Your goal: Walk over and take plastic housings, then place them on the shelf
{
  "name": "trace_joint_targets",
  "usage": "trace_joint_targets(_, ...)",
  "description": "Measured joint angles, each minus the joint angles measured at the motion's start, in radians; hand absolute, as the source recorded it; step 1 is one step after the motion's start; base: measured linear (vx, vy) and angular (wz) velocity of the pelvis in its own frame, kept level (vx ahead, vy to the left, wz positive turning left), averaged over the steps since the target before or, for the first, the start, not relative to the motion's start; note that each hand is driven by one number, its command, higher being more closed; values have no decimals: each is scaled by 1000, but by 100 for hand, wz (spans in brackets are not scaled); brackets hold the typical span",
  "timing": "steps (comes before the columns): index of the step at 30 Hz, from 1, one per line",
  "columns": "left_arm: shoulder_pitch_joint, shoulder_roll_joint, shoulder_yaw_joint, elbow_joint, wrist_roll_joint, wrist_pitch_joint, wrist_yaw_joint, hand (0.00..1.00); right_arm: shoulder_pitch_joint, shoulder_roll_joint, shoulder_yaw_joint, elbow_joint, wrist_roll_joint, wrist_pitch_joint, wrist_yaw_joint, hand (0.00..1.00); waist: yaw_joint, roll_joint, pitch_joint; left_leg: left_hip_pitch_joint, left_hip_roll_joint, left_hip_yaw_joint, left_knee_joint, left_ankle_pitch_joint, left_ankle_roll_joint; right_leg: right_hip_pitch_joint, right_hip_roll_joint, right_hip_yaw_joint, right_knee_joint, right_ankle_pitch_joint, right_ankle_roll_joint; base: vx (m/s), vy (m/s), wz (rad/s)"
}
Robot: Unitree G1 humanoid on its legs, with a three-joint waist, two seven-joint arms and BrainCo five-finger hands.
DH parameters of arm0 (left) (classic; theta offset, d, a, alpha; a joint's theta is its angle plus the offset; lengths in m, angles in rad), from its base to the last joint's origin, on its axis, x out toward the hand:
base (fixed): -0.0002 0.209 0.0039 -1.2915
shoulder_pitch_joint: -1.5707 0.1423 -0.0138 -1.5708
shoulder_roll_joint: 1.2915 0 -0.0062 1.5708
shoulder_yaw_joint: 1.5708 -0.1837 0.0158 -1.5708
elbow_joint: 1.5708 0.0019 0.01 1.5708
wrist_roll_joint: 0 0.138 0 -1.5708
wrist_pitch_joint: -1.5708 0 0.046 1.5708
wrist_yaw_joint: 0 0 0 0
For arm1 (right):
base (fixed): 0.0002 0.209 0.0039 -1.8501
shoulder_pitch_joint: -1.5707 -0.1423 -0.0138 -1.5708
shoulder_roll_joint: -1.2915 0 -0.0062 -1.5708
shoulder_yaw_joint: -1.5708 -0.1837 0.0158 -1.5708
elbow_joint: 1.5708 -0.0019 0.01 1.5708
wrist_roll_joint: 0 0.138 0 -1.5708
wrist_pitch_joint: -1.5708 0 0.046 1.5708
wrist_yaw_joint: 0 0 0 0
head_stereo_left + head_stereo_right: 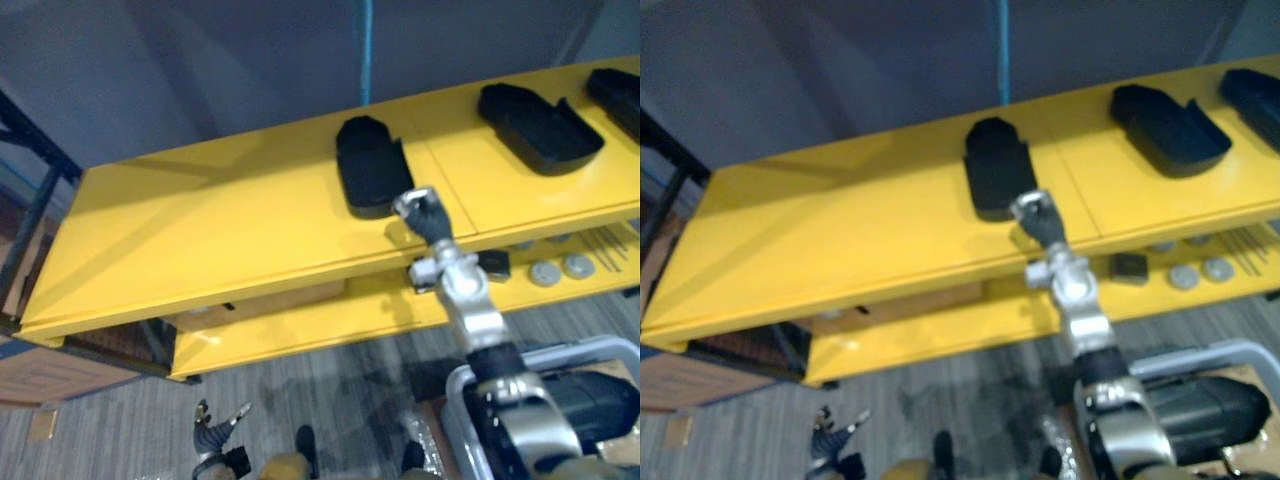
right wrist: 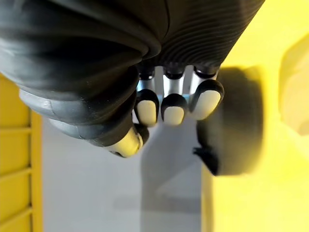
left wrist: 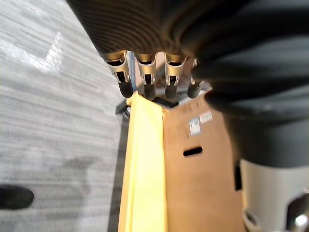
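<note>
Right hand (image 1: 425,212) at 5 o'clock of plastic housing (image 1: 368,165), fingers (image 2: 174,108) curled, empty. Housing likely light, rigid, slick; pinch long edges. Left hand (image 3: 145,79) hangs loose.

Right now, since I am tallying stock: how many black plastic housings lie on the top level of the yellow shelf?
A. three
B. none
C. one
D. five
A: on the top level of the yellow shelf lie a middle housing, a right housing and a far-right housing partly cut off by the view's edge, each apart from the others.
</note>
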Motion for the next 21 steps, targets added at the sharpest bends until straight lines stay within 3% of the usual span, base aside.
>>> trace_joint_targets(1, -6, 0, 2, 0, 0, 0, 2, 0, 75, 3, 2, -91, 0, 9, -1, 100, -12, -16, -9, 1, 6, 19, 0, -2, -2, -10, 5, 17, 0, 3, -4, 8, -30, -46)
trace_joint_targets(2, -8, 1, 3, 0, 1, 0, 5, 0, 110, 5, 1, -132, 1, 13, -4, 0, -21, -24, -14, 1, 8, 24, 0, -3, -3, -12, 7, 24, 0, 3, -4, 9, -27, -42)
trace_joint_targets(4, -18, 3, 3, 2, 2, -1, 16, 0, 228, 8, -2, -262, 12, 14, -6, 0, -46, -55, -33, 17, 20, 52, 0, -10, -11, -18, 19, 55, 0, 4, -12, 6, -27, -39)
trace_joint_targets(8, -50, 2, 2, 4, 8, -2, 40, 0, 369, 26, -46, -363, 21, 16, -7, 0, -69, -84, -65, 17, 31, 92, 0, -12, -13, -41, 32, 89, 0, 10, -22, -22, -24, -29)
trace_joint_targets(14, -65, -2, 6, 18, -5, -2, 54, 0, 595, 95, -92, -379, 36, 43, -6, 0, -84, -78, -93, 22, 33, 125, -4, -14, -16, -57, 39, 120, 0, 14, -25, -19, -7, -16)
trace_joint_targets(16, -61, -2, 13, 23, -54, -1, 50, 0, 641, 133, -100, -366, 36, 41, -8, 0, -101, -74, -101, 21, 33, 126, -4, -14, -17, -58, 41, 122, 0, 15, -26, 0, 0, 0)
trace_joint_targets(18, -62, -2, 20, 31, -114, 0, 39, 0, 652, 151, -115, -339, 31, 25, -17, 0, -103, -73, -108, 23, 34, 129, -4, -15, -18, -58, 43, 125, 0, 15, -26, 2, -4, -12)
trace_joint_targets(19, -58, 1, 46, 56, -158, 1, 5, 0, 646, 174, -165, -250, 1, -37, -97, 0, -101, -79, -123, 34, 32, 148, -5, -21, -19, -58, 43, 142, 0, 16, -26, 7, 6, -20)
trace_joint_targets(21, -66, 4, 46, 73, -191, 6, -22, 0, 619, 186, -196, -183, -1, -47, -125, 0, -101, -89, -144, 35, 32, 149, -5, -25, -20, -57, 43, 141, 0, 15, -26, 4, 5, -9)
